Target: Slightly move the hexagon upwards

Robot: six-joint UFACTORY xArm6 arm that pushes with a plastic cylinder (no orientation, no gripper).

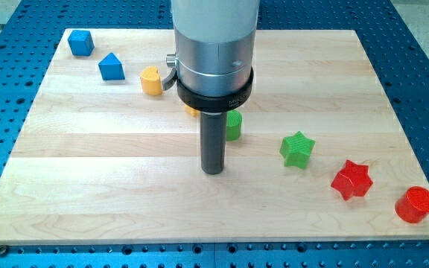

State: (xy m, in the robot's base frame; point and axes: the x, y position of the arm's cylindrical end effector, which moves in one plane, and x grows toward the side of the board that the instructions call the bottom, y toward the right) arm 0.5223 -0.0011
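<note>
Tip: our tip [212,170] is resting on the bench [88,186] at frame centre, holding nothing | Target: a yellow block [191,110], possibly the hexagon, is hiding behind the arm, above the tip | Beside: green block [233,125] is sitting upper right of the tip.

You see a wide cylindrical arm housing [214,30] with a light grey, smooth upper section. Below it sits a brushed silver metal band, with a small silver knob or screw head [170,61] projecting on the view's left. A black collar [214,95] rings the base; it carries faint light markings, too small to read. From it extends a straight dark grey rod ending in my tip [212,172].
</note>
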